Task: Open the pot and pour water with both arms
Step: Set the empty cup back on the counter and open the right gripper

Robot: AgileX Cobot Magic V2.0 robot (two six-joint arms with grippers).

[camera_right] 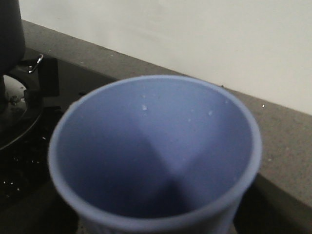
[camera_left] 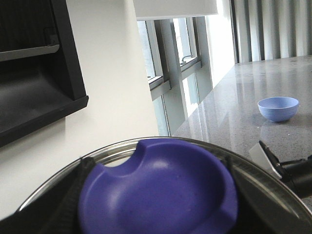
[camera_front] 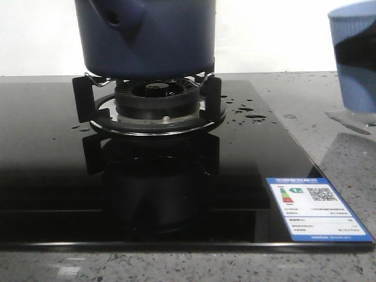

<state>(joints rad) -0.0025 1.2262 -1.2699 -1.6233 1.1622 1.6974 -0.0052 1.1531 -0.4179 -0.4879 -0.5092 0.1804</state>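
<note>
The dark navy pot stands on the burner stand, its handle socket towards the front left; its top is cut off by the frame. It also shows in the right wrist view. My left gripper is shut on the purple knob of a glass lid with a steel rim, held up in the air. The pale blue ribbed cup fills the right wrist view and hides my right fingers, which seem to hold it; it shows at the right edge in the front view. Water drops lie on the hob.
The black glass hob carries the burner ring and a blue energy label. A thin shiny puddle lies on the grey counter under the cup. A pale blue bowl stands on the counter near the windows.
</note>
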